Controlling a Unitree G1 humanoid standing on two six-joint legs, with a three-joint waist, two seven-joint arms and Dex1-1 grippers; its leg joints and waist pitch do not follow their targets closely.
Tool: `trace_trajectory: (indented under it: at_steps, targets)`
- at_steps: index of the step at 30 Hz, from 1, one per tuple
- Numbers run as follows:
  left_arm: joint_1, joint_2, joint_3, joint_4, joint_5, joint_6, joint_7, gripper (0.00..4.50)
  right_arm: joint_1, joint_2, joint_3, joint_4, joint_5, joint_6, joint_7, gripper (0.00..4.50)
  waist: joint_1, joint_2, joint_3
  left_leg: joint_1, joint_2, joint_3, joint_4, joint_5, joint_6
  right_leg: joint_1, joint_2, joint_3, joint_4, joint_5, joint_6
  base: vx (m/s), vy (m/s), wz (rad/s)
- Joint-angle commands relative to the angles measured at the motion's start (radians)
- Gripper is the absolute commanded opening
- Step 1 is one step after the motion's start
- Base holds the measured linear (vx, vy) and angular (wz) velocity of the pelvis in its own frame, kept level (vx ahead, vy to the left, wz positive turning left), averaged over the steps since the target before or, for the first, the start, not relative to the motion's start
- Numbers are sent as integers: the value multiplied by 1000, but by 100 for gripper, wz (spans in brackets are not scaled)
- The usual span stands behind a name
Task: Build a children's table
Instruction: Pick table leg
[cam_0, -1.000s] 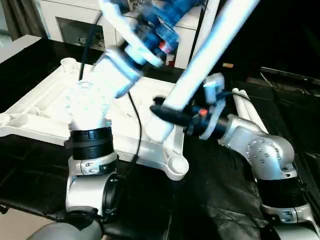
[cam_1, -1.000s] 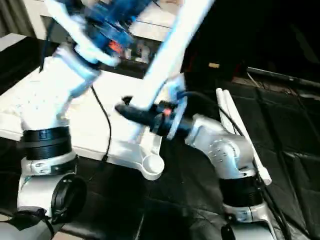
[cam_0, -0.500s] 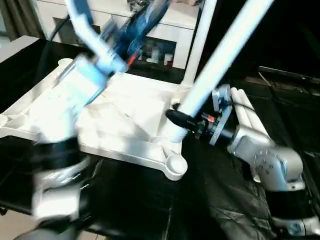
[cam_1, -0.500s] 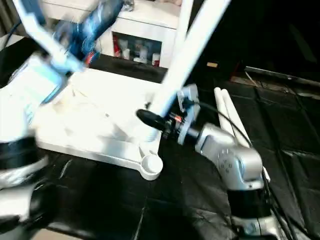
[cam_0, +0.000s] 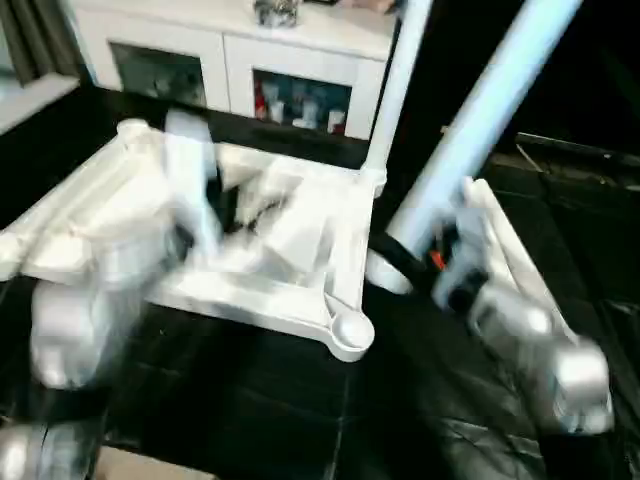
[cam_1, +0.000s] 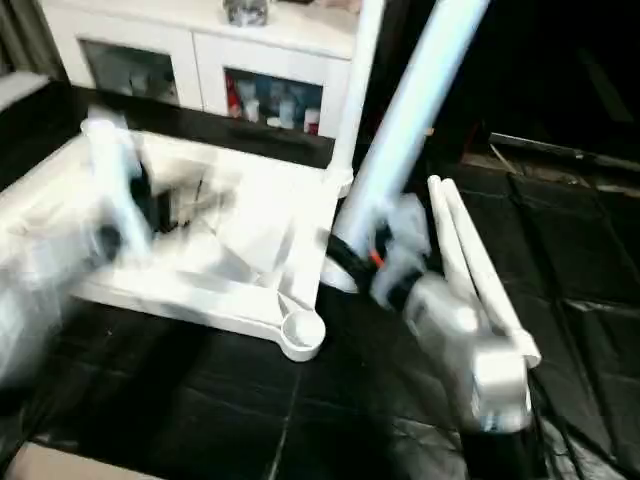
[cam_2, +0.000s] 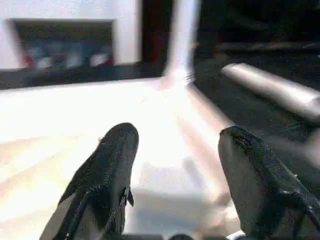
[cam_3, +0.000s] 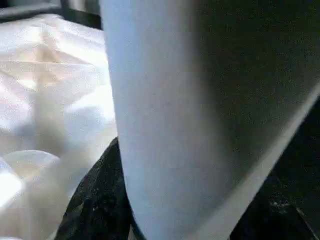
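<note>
We have the tabletop (cam_0: 250, 240) lying upside down on the black mat (cam_0: 260, 400), ribs up, so that its round corner sockets face us and can take the legs. One leg (cam_0: 395, 90) already stands upright in the far right corner. The near right socket (cam_0: 347, 328) is open and waiting.

Our right gripper (cam_0: 400, 262) is closed around the lower end of a second leg (cam_0: 480, 130), its black fingers (cam_3: 95, 200) wrapping the tube just above the flared end. We hold it low, probably so that the flared end can be steered, while the long upper part slants up and away to the right. The flared end hangs just right of the tabletop's right edge, between the standing leg and the open near socket, and is not seated in anything yet.

Our left gripper (cam_2: 175, 150) hovers over the middle of the tabletop with its jaws well apart and nothing between them; it seems free to steady the tabletop or the tube.

Two more legs (cam_1: 470, 260) lie side by side on the mat to the right, under our right forearm. A white cabinet (cam_0: 230, 70) with glass doors stands at the far side. The upright leg stands close beside the slanting one, so we judge a swing toward the far corner could knock it.
</note>
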Motion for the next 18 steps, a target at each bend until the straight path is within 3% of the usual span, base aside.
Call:
trace_trajectory:
  at_steps: [1, 4, 5, 6, 7, 8, 9, 10, 11, 12, 13, 14, 15, 16, 17, 18]
  targets:
    - [20, -13, 7, -15, 46, -50, 40, 295, 18, 21, -26, -42, 12, -19, -22, 193, -9, 22, -62, 13, 45, -17, -80, -266, -64, 45, -79, 57, -95, -309, -67, 0, 0, 0]
    - [64, -53, 47, -18, 45, -89, 59, 295, 68, 60, -34, -76, 59, -24, -5, 193, -16, 22, -61, 7, 44, -17, -81, -289, -41, 45, -86, 60, -103, -345, -62, 0, 0, 0]
    - [83, -63, 61, -24, 55, -94, 81, 295, 92, 74, -27, -76, 66, -34, 2, 193, -14, 15, -60, 52, 30, 36, -29, -315, -74, 0, -65, 121, -130, -476, -27, 0, 0, 0]
    - [93, -65, 66, -27, 62, -101, 88, 295, 106, 80, -21, -71, 67, -38, 3, 193, -14, 15, -60, 52, 30, 36, -29, -315, -74, 0, -65, 121, -130, -476, -27, -1, 20, -31]
    - [95, -64, 67, -28, 63, -102, 89, 295, 108, 82, -20, -70, 66, -39, 3, 193, -9, 6, -55, 30, 23, 37, -32, -309, -69, 20, -68, 145, -133, -528, -22, 7, 39, -51]
    - [114, -49, 59, -38, 89, -125, 92, 295, 124, 87, -10, -64, 60, -54, 2, 193, 15, 8, -58, 42, 24, 31, -1, -310, -38, 17, -90, 220, -147, -612, -21, 7, 39, -51]
    - [121, -35, 50, -45, 112, -127, 103, 295, 128, 89, -6, -62, 56, -60, -3, 193, 20, 6, -55, 37, 22, 25, 9, -305, -22, 20, -94, 244, -151, -625, -26, -2, 85, -47]
    - [125, -28, 45, -45, 125, -139, 103, 295, 129, 90, -4, -61, 53, -65, -5, 193, 32, -4, -47, 1, 2, -16, 58, -256, 11, 58, -126, 327, -168, -698, -49, -1, 139, -63]
    - [129, -26, 41, -48, 137, -144, 113, 295, 132, 94, -2, -59, 48, -75, -10, 193, 35, 8, -47, 0, 7, -35, 49, -224, -3, 55, -110, 331, -164, -691, -61, -1, 139, -63]
    - [130, -26, 41, -49, 141, -145, 118, 295, 132, 96, -2, -58, 48, -78, -11, 193, 3, 34, -48, 42, 28, -28, -31, -251, -68, -21, 22, 241, -115, -541, -45, -19, 178, -64]
    - [131, -27, 40, -51, 145, -147, 123, 295, 132, 98, -2, -57, 47, -81, -12, 193, -17, 48, -64, 90, 47, -28, -45, -265, -111, -68, 76, 182, -75, -404, -13, -65, 170, -33]
    - [132, -40, 40, -60, 154, -156, 130, 295, 132, 105, -8, -59, 48, -90, -4, 193, -31, 65, -71, 47, 79, -77, -86, -276, -111, -30, 38, 112, -2, -103, -49, -65, 170, -33]
    - [132, -40, 40, -60, 154, -156, 130, 295, 132, 105, -8, -59, 48, -90, -4, 193, -41, 73, -78, 62, 108, -92, -95, -251, -142, -34, 31, 93, 9, -42, -57, -55, 139, 2]
    - [132, -40, 34, -67, 162, -156, 132, 295, 131, 105, -9, -63, 52, -92, 4, 193, -71, 74, -65, 37, 160, -116, -129, -221, -113, -13, 10, 60, 27, -32, -47, -24, 77, 13]
    - [135, -54, 37, -74, 161, -155, 128, 295, 131, 99, -10, -71, 54, -91, 18, 193, -66, 91, -69, 40, 196, -127, -146, -179, -72, -27, -2, 30, 53, -64, -47, -24, 77, 13]
    - [135, -54, 37, -74, 161, -155, 128, 295, 131, 99, -10, -71, 54, -91, 18, 193, -79, 87, -84, 62, 194, -140, -111, -60, 24, -38, -20, 20, 63, -73, -43, 0, 0, 0]
